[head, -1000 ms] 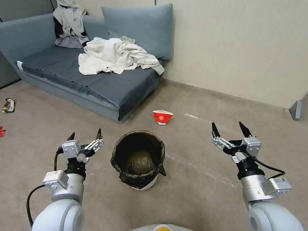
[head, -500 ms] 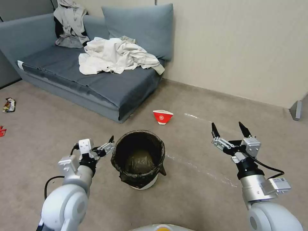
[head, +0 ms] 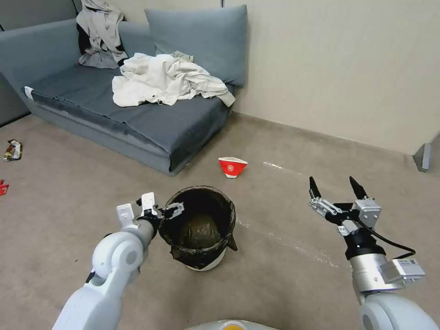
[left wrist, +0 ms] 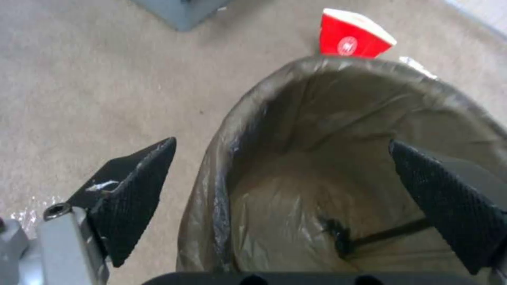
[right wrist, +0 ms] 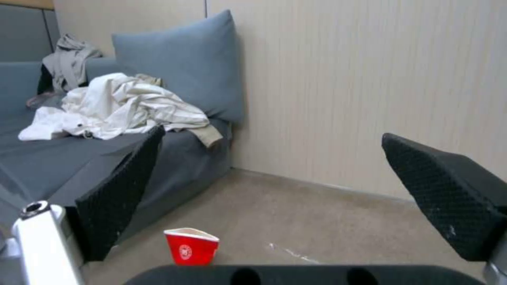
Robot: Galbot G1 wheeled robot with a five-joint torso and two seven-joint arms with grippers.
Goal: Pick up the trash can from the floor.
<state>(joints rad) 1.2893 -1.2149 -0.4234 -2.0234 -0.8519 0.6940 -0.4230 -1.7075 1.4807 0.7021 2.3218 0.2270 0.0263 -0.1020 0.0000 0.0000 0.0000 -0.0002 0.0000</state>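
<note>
On the floor: the trash can [head: 199, 229] stands upright on the floor [head: 284, 284], in front of the robot and a little to its left, with its dark bag folded over the rim.
Left gripper: the left gripper [head: 161, 211] is at the can's rim on the robot's left side; in the left wrist view [left wrist: 285, 190] its jaws are wide apart and straddle the rim, one finger [left wrist: 134, 190] outside over the carpet and the other [left wrist: 449, 202] over the inside of the bag; neither clamps anything.
Right gripper: the right gripper [head: 338, 191] hangs above the carpet well to the right of the can, jaws spread wide and holding nothing.
Beyond the can: a red-and-white paper bowl [head: 232, 167] sits on the carpet, apart from it.
Behind: a grey sofa [head: 151, 123] carries a heap of pale cloth [head: 165, 80].
</note>
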